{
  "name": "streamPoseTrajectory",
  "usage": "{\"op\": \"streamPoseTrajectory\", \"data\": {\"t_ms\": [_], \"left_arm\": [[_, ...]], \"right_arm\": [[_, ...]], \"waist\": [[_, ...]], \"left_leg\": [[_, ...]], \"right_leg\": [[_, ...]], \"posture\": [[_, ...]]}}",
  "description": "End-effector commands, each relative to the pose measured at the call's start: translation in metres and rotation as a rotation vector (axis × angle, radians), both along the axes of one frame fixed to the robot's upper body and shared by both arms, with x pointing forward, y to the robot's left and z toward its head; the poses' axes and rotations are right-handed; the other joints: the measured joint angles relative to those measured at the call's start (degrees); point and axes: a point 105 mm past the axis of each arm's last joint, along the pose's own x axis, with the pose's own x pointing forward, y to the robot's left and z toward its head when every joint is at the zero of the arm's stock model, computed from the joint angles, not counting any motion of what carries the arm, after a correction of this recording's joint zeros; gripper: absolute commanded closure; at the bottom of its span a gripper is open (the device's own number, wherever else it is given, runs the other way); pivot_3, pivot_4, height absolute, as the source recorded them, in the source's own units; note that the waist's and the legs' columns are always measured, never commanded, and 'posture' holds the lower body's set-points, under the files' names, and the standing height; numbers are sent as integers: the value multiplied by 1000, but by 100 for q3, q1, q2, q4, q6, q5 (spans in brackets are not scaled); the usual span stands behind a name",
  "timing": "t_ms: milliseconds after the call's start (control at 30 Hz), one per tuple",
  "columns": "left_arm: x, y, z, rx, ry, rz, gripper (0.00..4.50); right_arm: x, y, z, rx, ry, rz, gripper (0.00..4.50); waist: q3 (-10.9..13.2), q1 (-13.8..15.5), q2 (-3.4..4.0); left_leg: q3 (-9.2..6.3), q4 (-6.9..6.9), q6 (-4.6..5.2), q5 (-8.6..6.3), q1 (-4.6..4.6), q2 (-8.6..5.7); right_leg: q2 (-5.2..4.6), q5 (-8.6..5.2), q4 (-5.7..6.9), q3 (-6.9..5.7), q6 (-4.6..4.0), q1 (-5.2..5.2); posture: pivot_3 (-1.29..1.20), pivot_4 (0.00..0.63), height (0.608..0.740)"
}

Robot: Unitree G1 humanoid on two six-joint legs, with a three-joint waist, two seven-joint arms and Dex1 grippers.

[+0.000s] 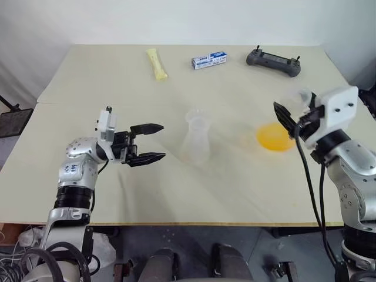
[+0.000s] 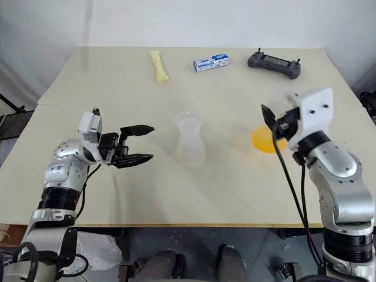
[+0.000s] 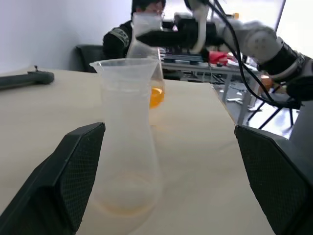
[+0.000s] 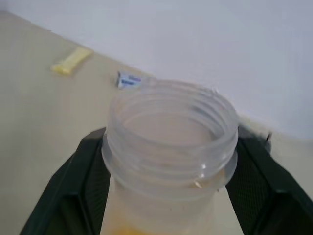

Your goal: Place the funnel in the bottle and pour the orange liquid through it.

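The left gripper [image 1: 154, 143] hovers above the table with its two black fingers spread wide, pointing toward the robot's right. The right gripper [image 1: 286, 119] is raised on a bent arm, its fingers clamped around a clear wide-mouthed container [image 4: 168, 161].

At the desk's [image 1: 176, 200] far edge a yellow packet [image 1: 156, 63] is seen left, a blue-and-white box [image 1: 209, 60] in the middle, a dark controller [image 1: 274, 61] right.
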Motion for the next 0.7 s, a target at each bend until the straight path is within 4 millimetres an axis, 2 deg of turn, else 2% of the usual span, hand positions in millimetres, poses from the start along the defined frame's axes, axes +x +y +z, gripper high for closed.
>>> {"op": "streamPoseTrajectory", "data": {"t_ms": [33, 167, 400, 700], "left_arm": [[5, -1, 8, 5, -46, -9, 0], [9, -3, 9, 19, -69, -21, 0], [13, -5, 9, 36, -76, -37, 0], [16, -7, 10, 38, -78, -41, 0]], "right_arm": [[-3, 15, 21, -95, -86, -22, 1692], [5, 38, 22, -382, -107, -36, 1692], [9, 72, 32, -673, -273, -44, 1692], [16, 102, 37, -787, -356, -4, 1692]], "waist": [[1, 8, -2], [1, 5, -2], [1, -65, -3], [2, -139, -4]], "left_leg": [[0, 0, 0, 0, -1, 0], [2, 2, 4, 2, -11, -7], [4, -4, 4, 1, -15, -5], [-1, -6, 3, 1, -18, -5]], "right_leg": [[-1, 0, 1, 0, 0, 0], [-6, 0, 3, -1, 1, -9], [-6, 0, 6, -2, 1, -19], [-6, 0, 7, -7, 1, -21]], "posture": [[0, 150, 740], [0, 150, 740], [0, 150, 740], [0, 150, 740]]}}
